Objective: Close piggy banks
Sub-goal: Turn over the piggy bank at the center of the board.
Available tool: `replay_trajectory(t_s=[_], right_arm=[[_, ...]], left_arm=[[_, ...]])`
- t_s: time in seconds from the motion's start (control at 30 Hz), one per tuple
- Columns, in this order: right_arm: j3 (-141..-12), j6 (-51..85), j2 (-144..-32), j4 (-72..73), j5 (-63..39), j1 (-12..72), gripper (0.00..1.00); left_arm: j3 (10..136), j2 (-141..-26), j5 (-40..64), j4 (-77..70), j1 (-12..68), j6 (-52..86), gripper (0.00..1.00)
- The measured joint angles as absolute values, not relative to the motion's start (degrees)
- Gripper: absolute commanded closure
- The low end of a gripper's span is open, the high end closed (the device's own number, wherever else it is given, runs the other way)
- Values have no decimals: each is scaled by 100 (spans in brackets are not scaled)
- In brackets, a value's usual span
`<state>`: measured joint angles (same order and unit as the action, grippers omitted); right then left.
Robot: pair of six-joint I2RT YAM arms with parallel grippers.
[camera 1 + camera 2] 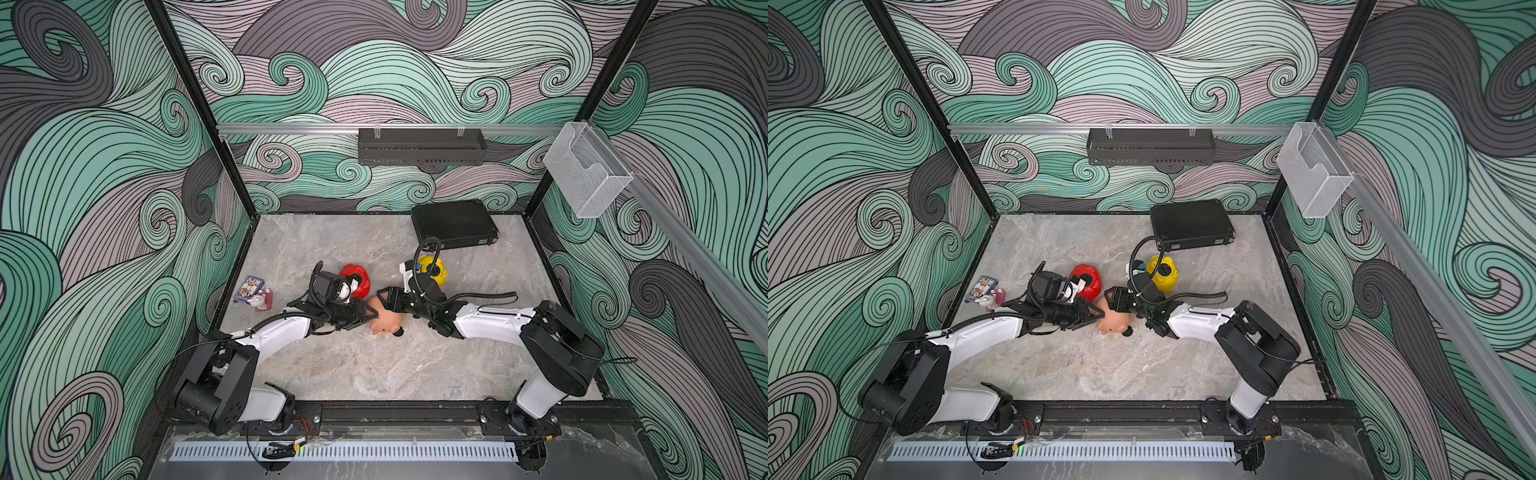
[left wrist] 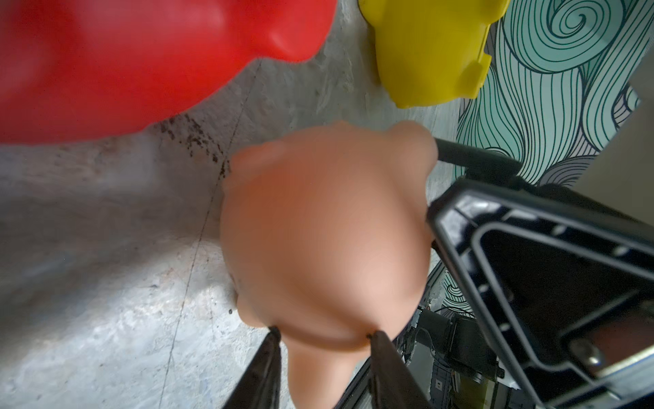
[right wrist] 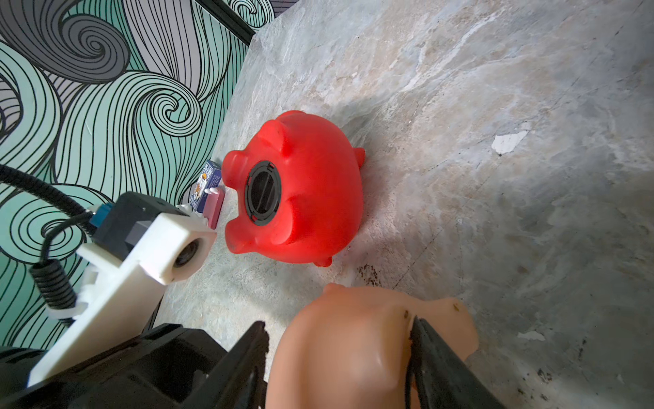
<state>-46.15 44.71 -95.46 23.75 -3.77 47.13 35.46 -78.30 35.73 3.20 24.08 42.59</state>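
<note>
Three pigs: one red (image 1: 356,279) with a black plug (image 3: 262,193) in its belly, one yellow (image 1: 434,270) at its 3 o'clock, one peach-pink (image 1: 388,321). The case (image 1: 454,224) is black. The table (image 1: 374,365) is grey-beige marble; the walls (image 1: 104,166) carry green, grey and lilac swirls.

This is a robot test cell in a lab, not a home: a marble-look tabletop (image 1: 374,365) is boxed in by a black metal frame (image 1: 195,99), walls are printed with swirling teal and grey waves (image 1: 83,166), and two arms are bolted to a front rail (image 1: 399,411).
</note>
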Motion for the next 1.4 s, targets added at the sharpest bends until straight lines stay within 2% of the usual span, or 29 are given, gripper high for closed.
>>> replay_trajectory(t_s=[0.93, 1.4], right_arm=[[-4425, 5328, -9751, 3061, -213, 4698, 37], [-4724, 5623, -9601, 2287, -130, 4727, 38]], left_arm=[[3531, -7819, 3527, 318, 2364, 4265, 61], [3524, -7817, 3529, 296, 2342, 4263, 63]])
